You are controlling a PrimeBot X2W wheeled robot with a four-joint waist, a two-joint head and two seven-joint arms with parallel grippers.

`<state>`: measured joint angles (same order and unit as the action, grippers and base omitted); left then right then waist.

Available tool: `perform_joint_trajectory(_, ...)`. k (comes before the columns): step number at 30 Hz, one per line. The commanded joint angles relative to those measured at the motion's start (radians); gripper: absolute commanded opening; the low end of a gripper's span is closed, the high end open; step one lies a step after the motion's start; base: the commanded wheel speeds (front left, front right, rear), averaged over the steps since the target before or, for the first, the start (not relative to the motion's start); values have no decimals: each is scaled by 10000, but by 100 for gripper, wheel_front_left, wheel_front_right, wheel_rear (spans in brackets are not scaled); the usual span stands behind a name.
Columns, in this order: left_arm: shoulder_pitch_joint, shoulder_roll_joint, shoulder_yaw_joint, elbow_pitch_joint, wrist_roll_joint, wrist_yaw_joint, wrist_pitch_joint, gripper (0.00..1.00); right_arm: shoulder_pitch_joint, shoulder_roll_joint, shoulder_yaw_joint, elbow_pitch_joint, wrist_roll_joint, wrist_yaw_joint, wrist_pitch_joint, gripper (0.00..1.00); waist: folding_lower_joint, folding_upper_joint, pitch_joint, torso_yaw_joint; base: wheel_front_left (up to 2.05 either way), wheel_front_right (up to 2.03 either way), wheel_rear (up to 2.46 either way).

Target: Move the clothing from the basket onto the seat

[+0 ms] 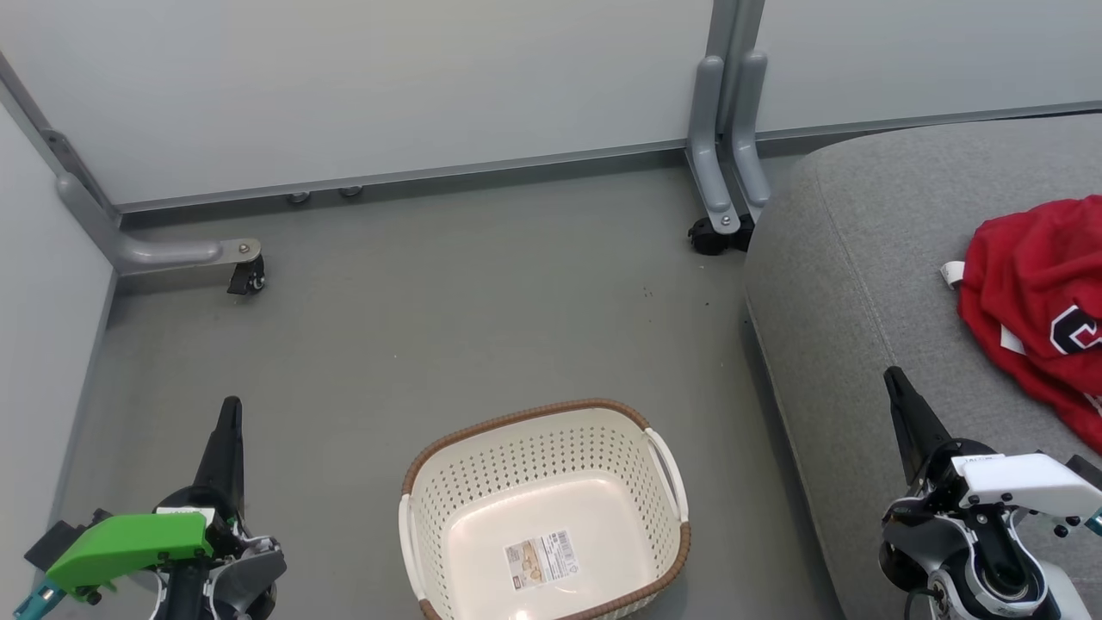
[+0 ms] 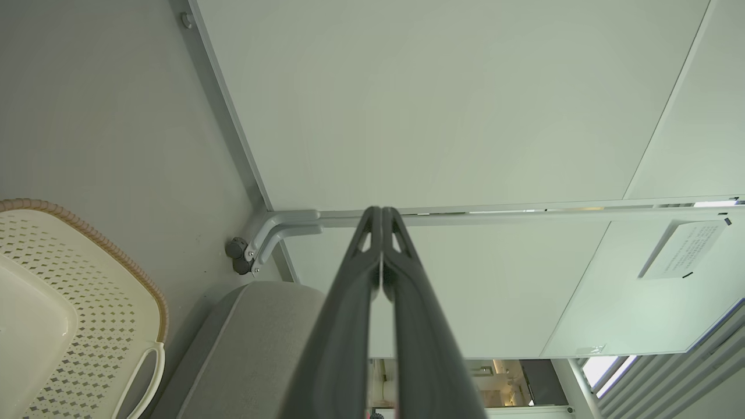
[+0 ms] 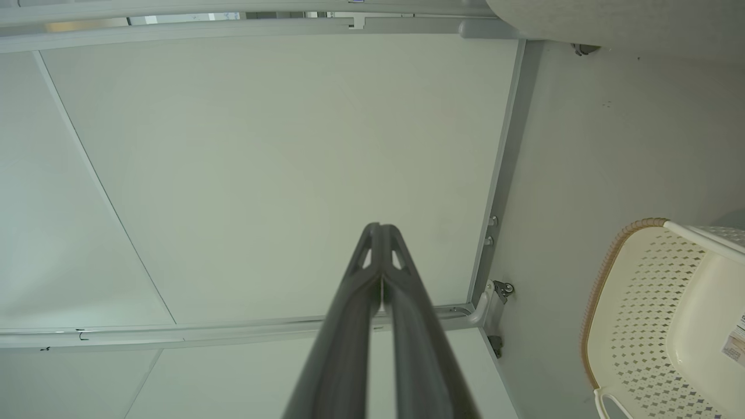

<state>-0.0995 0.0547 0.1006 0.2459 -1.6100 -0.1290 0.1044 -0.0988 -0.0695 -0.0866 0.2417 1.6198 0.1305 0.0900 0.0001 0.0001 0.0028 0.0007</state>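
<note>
Red clothing [image 1: 1037, 293], with white trim and a black-and-white letter emblem showing, lies heaped on the grey seat [image 1: 861, 284], beyond and to the right of the right gripper [image 1: 891, 375], whose fingers are pressed together over the seat. Between it and the left gripper [image 1: 231, 405], likewise pressed together above the floor [image 1: 430, 319], stands the cream basket [image 1: 525, 415], a paper label [image 1: 541, 560] on its bottom.

I lose the clothing [image 1: 1029, 284] at the frame's right edge, well to the right of the basket [image 1: 482, 430], its emblem [image 1: 1078, 331] cut partway. The basket's near rim runs off the bottom. I can't read the label [image 1: 541, 560] inside the basket.
</note>
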Motion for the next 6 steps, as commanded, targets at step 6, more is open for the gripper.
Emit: perform_joint_trajectory(6, -141, 53, 72, -17, -125, -32, 60, 0, -111, 27, -64, 37, 130, 4, 75, 0, -1, -1, 3, -7, 0, 0, 0)
